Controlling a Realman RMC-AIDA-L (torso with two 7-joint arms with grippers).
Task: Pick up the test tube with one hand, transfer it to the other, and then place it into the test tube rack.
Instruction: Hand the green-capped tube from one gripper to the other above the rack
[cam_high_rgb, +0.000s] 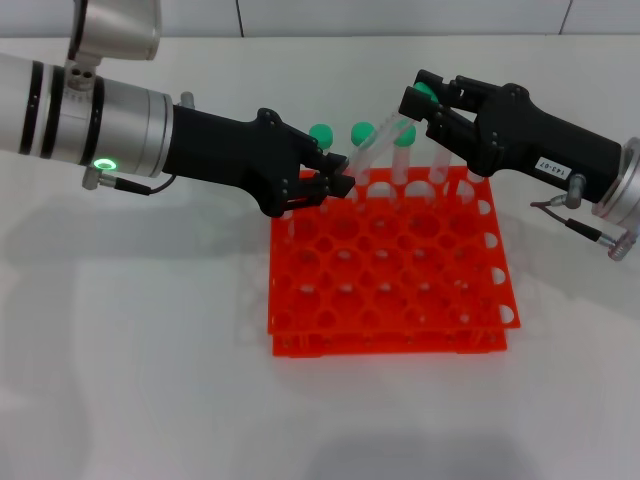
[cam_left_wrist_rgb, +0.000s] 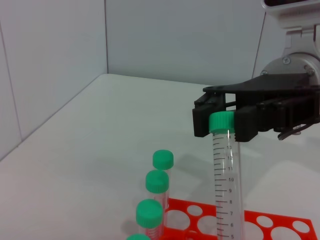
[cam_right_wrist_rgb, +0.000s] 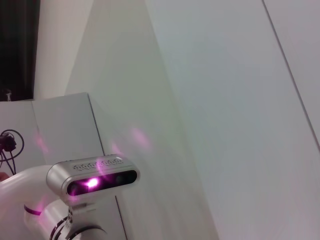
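Note:
The test tube (cam_high_rgb: 378, 150) is tilted above the back edge of the orange-red rack (cam_high_rgb: 392, 300). My left gripper (cam_high_rgb: 338, 180), on the arm with the green ring light, is shut on the tube's lower end. My right gripper (cam_high_rgb: 424, 103), the one with the white label, has its fingers closing on the tube's green cap. In the left wrist view the tube (cam_left_wrist_rgb: 224, 175) rises to the cap between the right gripper's (cam_left_wrist_rgb: 221, 125) fingers, with the rack (cam_left_wrist_rgb: 272, 226) below. The right wrist view shows none of these.
Several other green-capped tubes (cam_high_rgb: 320, 133) stand in the rack's back row, just behind the left gripper; they also show in the left wrist view (cam_left_wrist_rgb: 156, 181). The white table (cam_high_rgb: 130, 350) lies around the rack. The right wrist view shows a wall and the robot's left arm with its wrist camera.

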